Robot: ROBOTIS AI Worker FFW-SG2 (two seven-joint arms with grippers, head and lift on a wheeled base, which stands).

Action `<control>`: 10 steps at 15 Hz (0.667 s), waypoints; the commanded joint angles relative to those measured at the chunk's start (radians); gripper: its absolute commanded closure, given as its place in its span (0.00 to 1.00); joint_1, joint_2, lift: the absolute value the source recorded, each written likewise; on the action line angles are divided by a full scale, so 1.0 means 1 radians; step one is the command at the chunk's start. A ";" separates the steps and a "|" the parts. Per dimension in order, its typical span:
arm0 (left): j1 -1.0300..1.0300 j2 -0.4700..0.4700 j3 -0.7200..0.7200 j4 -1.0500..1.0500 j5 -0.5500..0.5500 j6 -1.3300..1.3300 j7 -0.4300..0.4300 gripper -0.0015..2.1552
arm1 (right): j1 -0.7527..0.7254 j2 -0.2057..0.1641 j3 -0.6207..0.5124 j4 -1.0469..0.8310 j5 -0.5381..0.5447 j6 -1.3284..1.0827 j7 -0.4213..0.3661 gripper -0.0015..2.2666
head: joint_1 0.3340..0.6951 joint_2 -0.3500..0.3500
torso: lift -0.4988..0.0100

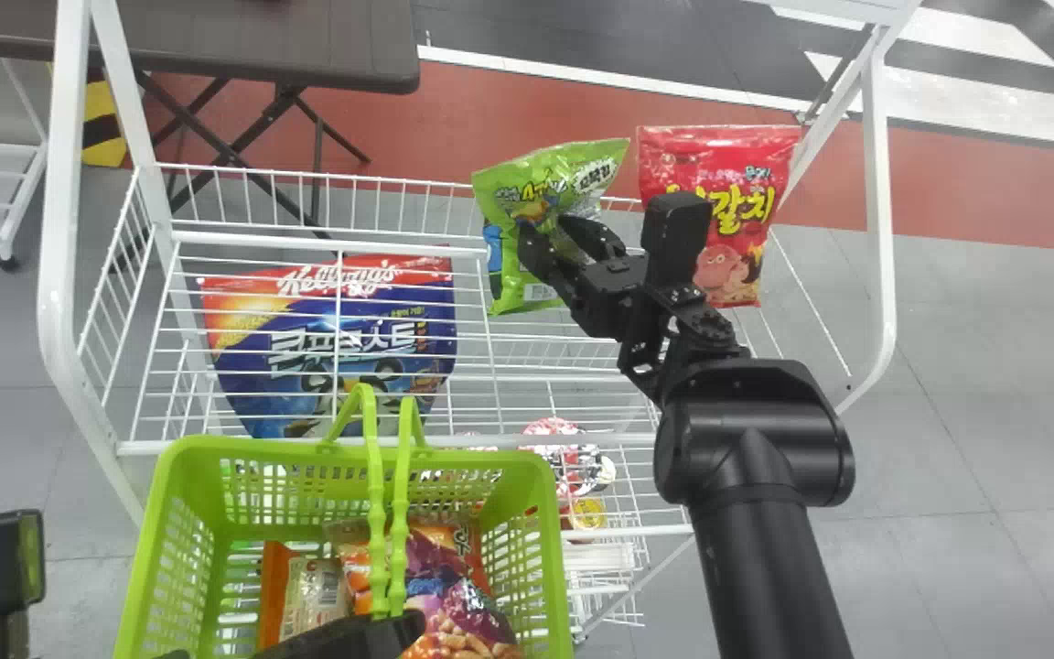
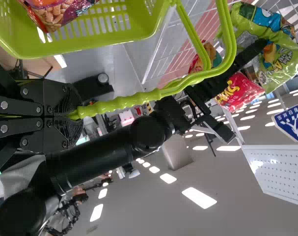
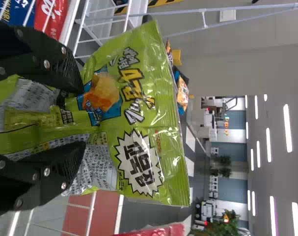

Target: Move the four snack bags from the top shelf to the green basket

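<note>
Green snack bag (image 1: 513, 188): at the top shelf (image 1: 417, 249), tilted and creased; I cannot tell whether it touches the wires.
My right gripper (image 1: 547, 229): still closing on that bag, its film between my two fingers.
Red snack bag (image 1: 673, 165): upright near the shelf's right end, just beside the green one.
Blue-and-red bag (image 1: 399, 366): behind the wires, left of my right arm.
Green basket (image 1: 541, 513): in front of the shelf, with a purple-and-orange bag (image 1: 463, 609) and a clear-fronted packet (image 1: 312, 599) inside.
My left gripper (image 1: 396, 626): clamped on the basket's handles (image 1: 377, 513).
Dark table (image 1: 307, 41): beyond the shelf.
</note>
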 commanded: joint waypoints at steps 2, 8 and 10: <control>0.001 -0.003 0.000 -0.001 -0.001 0.000 0.002 0.63 | 0.043 0.001 -0.004 -0.065 -0.018 0.005 0.012 0.89 | 1.00 0.12 | 0.98; 0.007 -0.009 0.006 -0.012 -0.006 0.003 0.005 0.63 | 0.207 0.000 -0.021 -0.396 -0.087 0.116 0.026 0.89 | 1.00 0.11 | 0.98; 0.010 -0.014 0.005 -0.020 -0.010 0.003 0.007 0.63 | 0.262 0.000 -0.035 -0.556 -0.124 0.287 0.038 0.89 | 1.00 0.10 | 0.98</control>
